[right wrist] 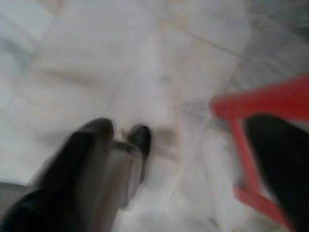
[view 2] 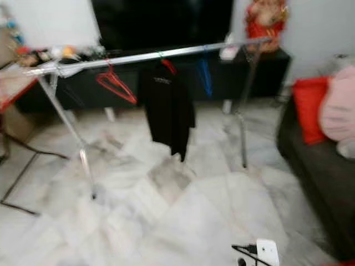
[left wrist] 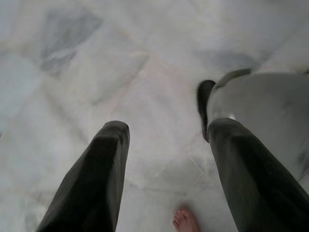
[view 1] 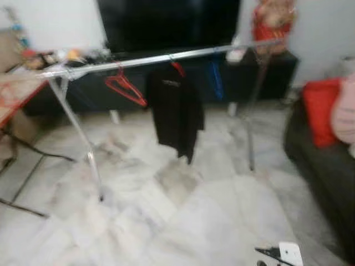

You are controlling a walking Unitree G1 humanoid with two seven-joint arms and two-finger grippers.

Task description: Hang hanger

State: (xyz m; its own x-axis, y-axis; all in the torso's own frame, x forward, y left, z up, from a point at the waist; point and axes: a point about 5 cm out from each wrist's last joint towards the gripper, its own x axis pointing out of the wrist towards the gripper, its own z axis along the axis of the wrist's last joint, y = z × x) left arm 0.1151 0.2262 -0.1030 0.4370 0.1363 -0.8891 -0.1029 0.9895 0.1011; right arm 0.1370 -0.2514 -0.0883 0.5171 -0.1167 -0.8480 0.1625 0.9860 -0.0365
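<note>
Right wrist view: right gripper (right wrist: 178,159) with fingers spread and empty above a red stool and the marble floor (right wrist: 96,58). Left gripper (left wrist: 166,179) hangs open, empty. Rail (view 1: 166,57) ahead already bears a black shirt (view 1: 176,111), so approach comes first.

Even, soft daylight; my head views smear with motion blur. My left wrist view is fairly sharp, my right one blurred, perhaps from my arm swinging.
</note>
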